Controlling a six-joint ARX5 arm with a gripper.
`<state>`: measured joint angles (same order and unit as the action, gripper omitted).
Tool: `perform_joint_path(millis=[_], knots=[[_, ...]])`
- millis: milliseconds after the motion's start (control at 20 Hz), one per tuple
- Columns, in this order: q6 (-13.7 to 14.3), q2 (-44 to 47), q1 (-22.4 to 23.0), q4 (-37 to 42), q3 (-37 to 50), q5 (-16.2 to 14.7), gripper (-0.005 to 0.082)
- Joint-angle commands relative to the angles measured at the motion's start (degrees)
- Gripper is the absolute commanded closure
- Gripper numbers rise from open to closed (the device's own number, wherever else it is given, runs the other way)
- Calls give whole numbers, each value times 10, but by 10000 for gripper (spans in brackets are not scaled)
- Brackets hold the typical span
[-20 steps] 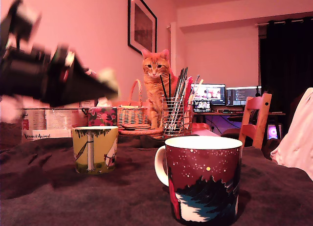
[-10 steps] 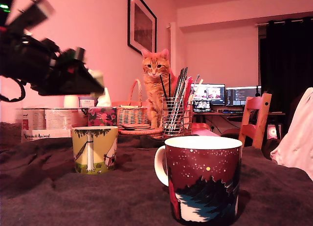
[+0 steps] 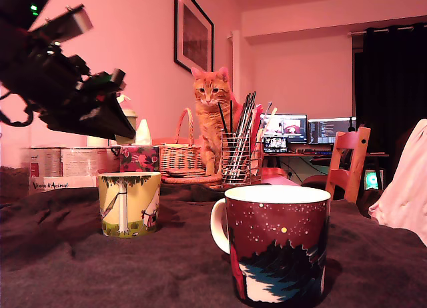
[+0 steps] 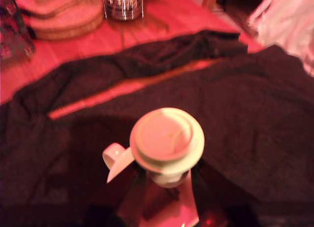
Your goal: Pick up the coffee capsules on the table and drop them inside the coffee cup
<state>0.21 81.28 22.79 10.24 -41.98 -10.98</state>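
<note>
Because the cream capsule [image 4: 167,138] is pinched only at its lower body, flat rimmed top facing the wrist camera, a slip or tilt in the grip seems the main risk; it could drop onto the dark cloth [image 4: 255,119] instead of into a cup. In the wrist view a white mug handle [image 4: 115,157] shows just beside the capsule, the mug mostly hidden, so alignment over the opening cannot be confirmed. The pincer [image 4: 169,180] is clamped on the capsule, fingers close together. Exterior view: arm high at that view's left, above the yellow-green mug [image 3: 129,203] on the cloth [image 3: 180,268]; dark red mug [image 3: 276,252] nearer the camera. Release off-centre would likely clip a rim.
</note>
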Motion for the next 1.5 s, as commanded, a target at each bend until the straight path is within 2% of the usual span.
perform_joint_path(millis=[0,400,950,1000,1100,1200,1350,1450], knots=[[-2,21,1,-13,-17,-1,662],[-2,100,1,-150,-113,-1,662],[-2,114,1,-184,-122,-1,652],[-2,114,1,-186,-122,-1,620],[-1,114,1,-186,-122,0,475],[-1,114,1,-183,-122,-1,370],[-1,114,1,-183,-122,-1,268],[-1,114,1,-183,-122,-1,248]])
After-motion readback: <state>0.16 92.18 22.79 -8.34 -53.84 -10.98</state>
